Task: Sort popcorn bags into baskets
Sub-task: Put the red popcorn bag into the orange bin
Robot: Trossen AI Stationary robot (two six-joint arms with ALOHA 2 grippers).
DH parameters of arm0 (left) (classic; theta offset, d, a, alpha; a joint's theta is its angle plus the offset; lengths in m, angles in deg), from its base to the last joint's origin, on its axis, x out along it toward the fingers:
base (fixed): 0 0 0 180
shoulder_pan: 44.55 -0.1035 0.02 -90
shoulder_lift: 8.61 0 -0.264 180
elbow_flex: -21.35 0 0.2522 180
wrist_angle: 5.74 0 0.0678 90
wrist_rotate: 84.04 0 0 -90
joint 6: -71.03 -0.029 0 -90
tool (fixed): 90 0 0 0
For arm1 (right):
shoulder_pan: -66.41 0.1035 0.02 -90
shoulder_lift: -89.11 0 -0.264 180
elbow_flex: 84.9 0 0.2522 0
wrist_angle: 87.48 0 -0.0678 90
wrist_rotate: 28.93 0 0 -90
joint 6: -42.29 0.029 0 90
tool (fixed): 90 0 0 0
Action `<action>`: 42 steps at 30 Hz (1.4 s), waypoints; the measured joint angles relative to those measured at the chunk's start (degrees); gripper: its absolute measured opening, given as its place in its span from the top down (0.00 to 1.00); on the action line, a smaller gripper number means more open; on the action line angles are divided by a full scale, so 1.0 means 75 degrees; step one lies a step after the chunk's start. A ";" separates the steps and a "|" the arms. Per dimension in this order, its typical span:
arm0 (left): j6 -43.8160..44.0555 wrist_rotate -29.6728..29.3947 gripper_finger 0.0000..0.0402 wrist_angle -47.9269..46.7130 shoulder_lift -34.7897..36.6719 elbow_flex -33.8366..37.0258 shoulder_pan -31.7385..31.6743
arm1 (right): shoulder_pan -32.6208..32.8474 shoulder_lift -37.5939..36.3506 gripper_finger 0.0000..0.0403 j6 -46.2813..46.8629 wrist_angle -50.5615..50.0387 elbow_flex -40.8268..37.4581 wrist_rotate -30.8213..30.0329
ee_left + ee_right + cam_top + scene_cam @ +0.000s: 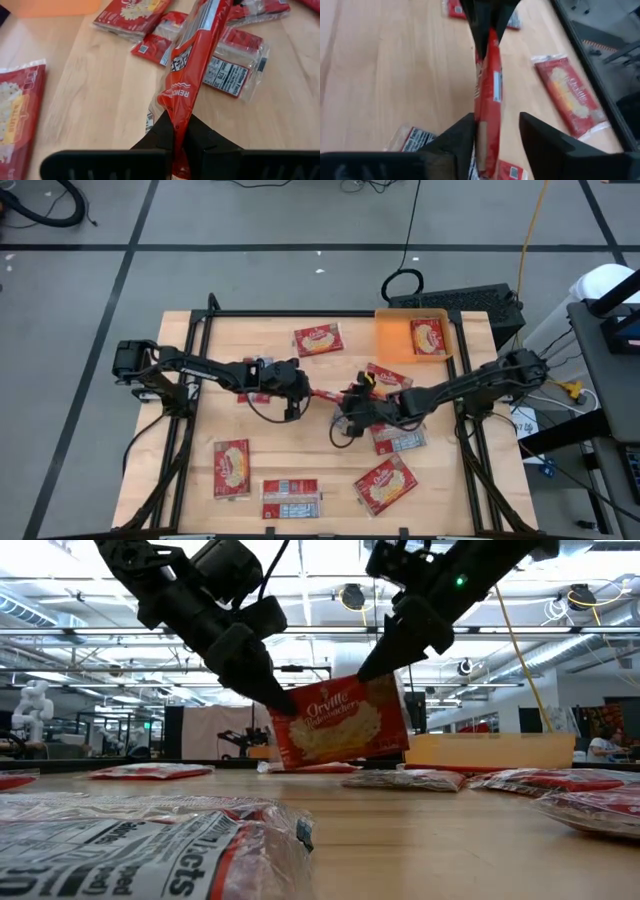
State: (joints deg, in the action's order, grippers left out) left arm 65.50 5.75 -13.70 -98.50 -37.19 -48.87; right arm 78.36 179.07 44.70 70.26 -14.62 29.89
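One red popcorn bag [340,725] hangs on edge above the table's middle, its cream picture face toward the near edge. My left gripper [177,127] is shut on its left end. My right gripper [497,120] is open, with a finger on either side of the bag's other end [487,150]; in the low view it stands at the bag's upper right corner [395,680]. The orange basket [395,340] sits at the far right with one bag [427,337] lying in it. My left gripper pinches the bag's left end [176,117] between its two fingers, slanting down from the table's left. The bag stands on edge, lifted clear of the table, and reaches away toward my right gripper. Whether my right gripper's finger [465,135] touches the bag, I cannot tell.
Loose bags lie flat around: one at the far middle [318,340], two beside my right arm [388,377] [398,440], three along the near edge [231,468] [291,498] [385,483]. Bare wood lies between the arms and the near bags.
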 joint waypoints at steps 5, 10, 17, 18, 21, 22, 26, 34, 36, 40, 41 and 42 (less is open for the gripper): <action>-0.0112 -0.0029 0.93 -0.0003 0.0000 0.0000 -0.0004 | -0.0340 0.0002 0.79 0.0250 0.0025 -0.0177 0.0710; -0.0098 -0.0034 0.95 0.0062 0.0000 0.0000 -0.0003 | -0.0397 0.0002 0.95 0.0624 0.0061 -0.0357 0.0764; 0.0648 -0.1208 0.76 0.0301 -0.0006 0.0004 0.0088 | -0.0400 -0.0051 0.96 0.1182 -0.0063 -0.0377 0.0720; 0.0798 -0.1573 0.71 0.0287 -0.0006 0.0003 0.0126 | -0.0404 -0.0102 0.96 0.1263 -0.0141 -0.0378 0.0719; 0.1188 -0.2558 0.57 0.0203 0.0086 0.0003 0.0201 | -0.0483 -0.0501 0.98 0.1561 -0.0519 -0.0387 0.0730; 0.1339 -0.2779 0.53 0.0155 0.0143 0.0003 0.0196 | -0.0521 -0.0684 0.98 0.1653 -0.0644 -0.0387 0.0737; 0.1782 -0.3288 0.42 -0.0157 0.0386 -0.0006 0.0181 | -0.0783 -0.1568 0.98 0.1881 -0.1419 -0.0387 0.0759; 0.2589 -0.3384 0.43 -0.0221 0.0481 0.0000 0.0487 | -0.1612 -0.3447 0.97 0.2134 -0.2726 -0.0387 -0.0699; 0.2779 -0.3382 0.45 -0.0199 0.0410 0.0000 0.0657 | -0.1807 -0.3845 0.97 0.2216 -0.2562 -0.0436 -0.0877; 0.2960 -0.3381 0.50 -0.0058 0.0399 0.0004 0.0992 | -0.2231 -0.4608 0.97 0.2446 -0.2325 -0.0752 -0.1265; 0.2960 -0.3380 0.51 0.0008 0.0399 0.0003 0.1057 | -0.2316 -0.4767 0.97 0.2547 -0.2255 -0.0889 -0.1490; 0.2949 -0.3377 0.52 0.0071 0.0399 0.0003 0.1116 | -0.2408 -0.4924 0.97 0.2614 -0.2198 -0.1038 -0.1812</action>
State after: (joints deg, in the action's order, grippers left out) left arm 87.61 -19.58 -13.17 -95.50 -37.16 -40.49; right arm 60.30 142.14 64.31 53.77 -22.40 16.29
